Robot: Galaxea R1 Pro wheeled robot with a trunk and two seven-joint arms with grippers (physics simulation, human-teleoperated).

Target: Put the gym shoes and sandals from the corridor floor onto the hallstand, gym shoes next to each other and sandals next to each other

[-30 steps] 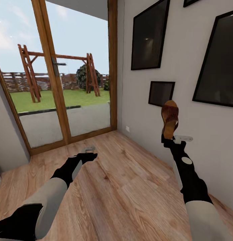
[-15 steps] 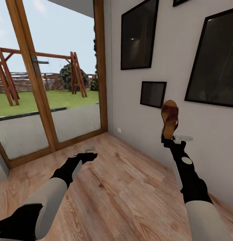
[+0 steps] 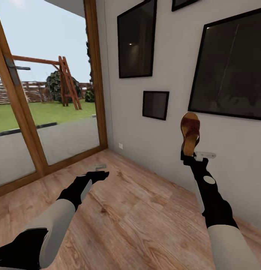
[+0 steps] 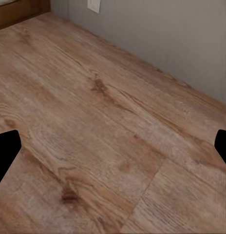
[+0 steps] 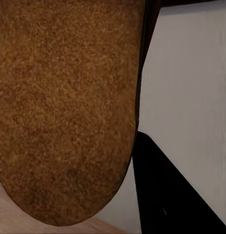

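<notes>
My right gripper (image 3: pixel 189 154) is clamped on a sandal (image 3: pixel 190 133) standing above my fingers; left gripper (image 3: pixel 99 169) spread, empty. Next: find the hallstand.

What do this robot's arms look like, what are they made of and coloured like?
Both arms are smooth and tube-shaped, pale grey-white on the thick near sections and glossy black toward the wrists. The right arm has a round pale disc on its black forearm. Small black grippers, left and right, carry pale grey parts. No loose cables show.
</notes>
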